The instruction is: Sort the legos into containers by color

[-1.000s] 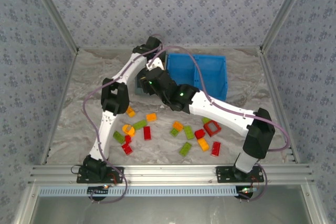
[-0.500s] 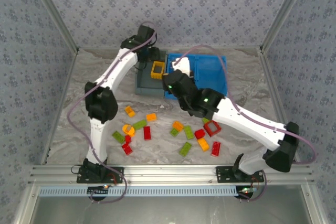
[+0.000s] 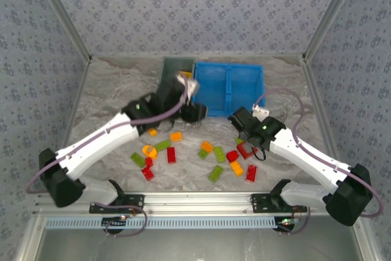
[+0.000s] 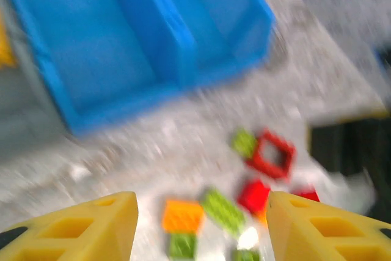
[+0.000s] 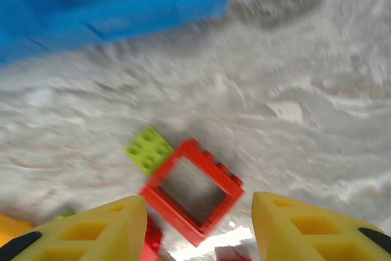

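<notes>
the table point(image 3: 98, 114) is covered in a grey marbled sheet; at its far side the blue bin point(image 3: 244, 90), split into two compartments, is set just beside the narrower grey bin point(image 3: 174, 71); both blue compartments are seen bare, while the grey bin is partly hidden by the left arm, with a yellow-orange lego seen in it; the left fingers point(image 3: 197, 113) are held over the table by the blue bin's near left corner, and in the left wrist view they are shown apart with nothing between them; the right fingers point(image 3: 244, 131) are held near the blue bin's near edge, likewise apart and empty; the legos point(image 3: 220, 154) are scattered on the table on the near side of the bins, with red, green and orange mixed; the red frame point(image 5: 214, 163) is lying flat just beyond the right fingers, with a green brick point(image 5: 148, 149) touching or just beside one corner.

the sorting is judged barely begun, since most bricks are on the table; the step in hand is judged to be a pick of the red frame by the right arm; for that, the fingers would have to be lowered astride one wall of the frame, clear of the green brick, then closed, and the frame carried to a compartment kept for red.

no brand, label or writing can be read; both wrist views are blurred.
</notes>
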`<state>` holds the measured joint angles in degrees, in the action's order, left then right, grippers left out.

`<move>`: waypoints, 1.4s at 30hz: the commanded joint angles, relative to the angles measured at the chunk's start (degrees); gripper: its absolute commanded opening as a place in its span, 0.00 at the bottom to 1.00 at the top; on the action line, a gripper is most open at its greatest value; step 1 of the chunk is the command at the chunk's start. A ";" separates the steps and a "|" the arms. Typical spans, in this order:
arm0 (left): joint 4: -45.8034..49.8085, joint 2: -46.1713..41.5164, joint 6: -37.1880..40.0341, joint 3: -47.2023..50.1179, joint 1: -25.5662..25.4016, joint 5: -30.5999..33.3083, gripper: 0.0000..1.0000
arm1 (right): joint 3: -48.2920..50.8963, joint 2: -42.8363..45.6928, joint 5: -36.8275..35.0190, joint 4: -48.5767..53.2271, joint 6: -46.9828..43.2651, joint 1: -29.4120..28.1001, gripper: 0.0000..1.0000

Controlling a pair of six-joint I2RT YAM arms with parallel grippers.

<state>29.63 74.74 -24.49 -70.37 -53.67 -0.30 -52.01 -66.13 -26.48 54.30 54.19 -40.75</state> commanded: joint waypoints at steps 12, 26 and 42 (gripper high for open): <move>-5.51 -11.51 -11.68 18.38 -15.68 9.61 0.58 | 8.68 -5.43 13.10 -6.94 -13.24 10.65 0.47; -6.01 -8.05 -10.75 15.91 -16.02 9.52 0.57 | 9.21 -12.96 18.54 -13.44 -21.67 16.34 0.42; -5.80 -7.23 -10.75 14.69 -16.77 10.26 0.57 | 8.26 -7.16 12.81 -9.03 -20.41 15.24 0.21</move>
<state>23.88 67.72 -35.07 -52.77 -69.89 8.64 -42.94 -78.13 -9.74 40.58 32.58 -24.36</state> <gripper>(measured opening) 0.571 0.215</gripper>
